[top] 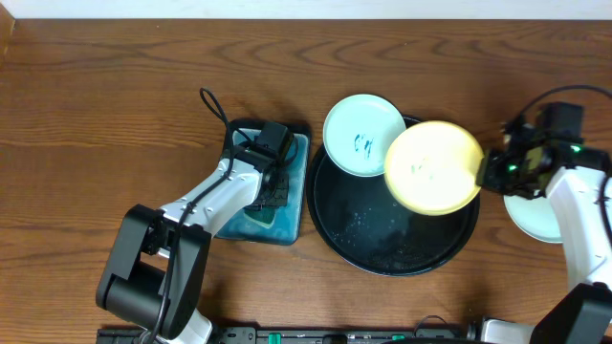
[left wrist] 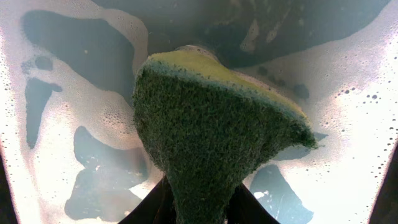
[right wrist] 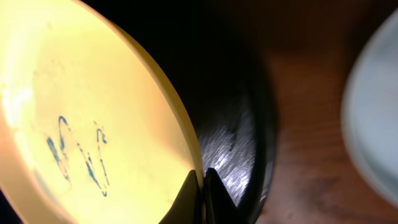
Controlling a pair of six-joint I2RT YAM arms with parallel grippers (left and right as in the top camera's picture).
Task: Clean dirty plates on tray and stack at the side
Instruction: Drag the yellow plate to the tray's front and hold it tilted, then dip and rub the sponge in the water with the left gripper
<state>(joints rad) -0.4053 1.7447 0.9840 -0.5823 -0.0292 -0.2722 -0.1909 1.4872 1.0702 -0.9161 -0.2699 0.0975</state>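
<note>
The yellow plate (top: 432,167) is held above the right part of the black tray (top: 382,244), gripped at its right rim by my right gripper (top: 488,172). In the right wrist view the fingers (right wrist: 200,186) pinch the rim of the yellow plate (right wrist: 93,112), which bears teal scribbles. A pale mint plate (top: 363,134) with teal marks leans on the tray's far left rim. Another pale plate (top: 535,218) lies on the wood right of the tray, partly under my right arm. My left gripper (top: 268,182) is down in the basin, shut on a green-yellow sponge (left wrist: 211,130).
The rectangular basin (top: 287,229) of blue soapy water stands left of the tray; foam (left wrist: 74,106) covers much of the water. A black cable (top: 215,105) loops behind the basin. Bare wood (top: 96,115) lies to the left and behind.
</note>
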